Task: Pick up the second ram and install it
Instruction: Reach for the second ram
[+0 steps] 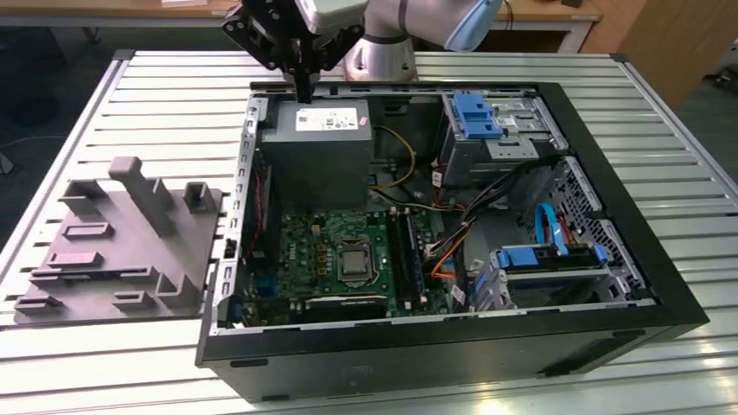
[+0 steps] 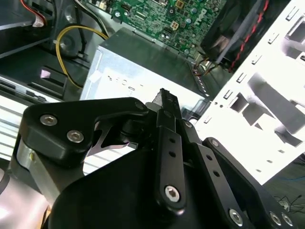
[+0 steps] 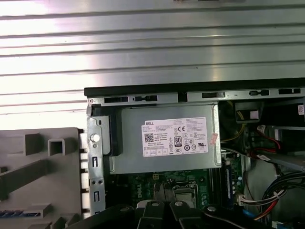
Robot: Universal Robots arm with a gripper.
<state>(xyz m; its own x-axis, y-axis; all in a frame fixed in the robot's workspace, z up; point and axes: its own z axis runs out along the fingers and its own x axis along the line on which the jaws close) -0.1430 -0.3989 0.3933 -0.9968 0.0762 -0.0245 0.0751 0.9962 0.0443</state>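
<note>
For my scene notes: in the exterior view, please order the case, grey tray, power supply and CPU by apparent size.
Largest to smallest:
1. case
2. grey tray
3. power supply
4. CPU

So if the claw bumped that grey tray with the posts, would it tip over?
Probably not: the grey tray lies wide and flat on the slatted table. It looks like light moulded plastic, so it would likely slide instead. A knock on its tall posts might rock it.

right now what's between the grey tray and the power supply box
The case's metal side wall stands between the grey tray and the power supply box, seen in the exterior view.
</note>
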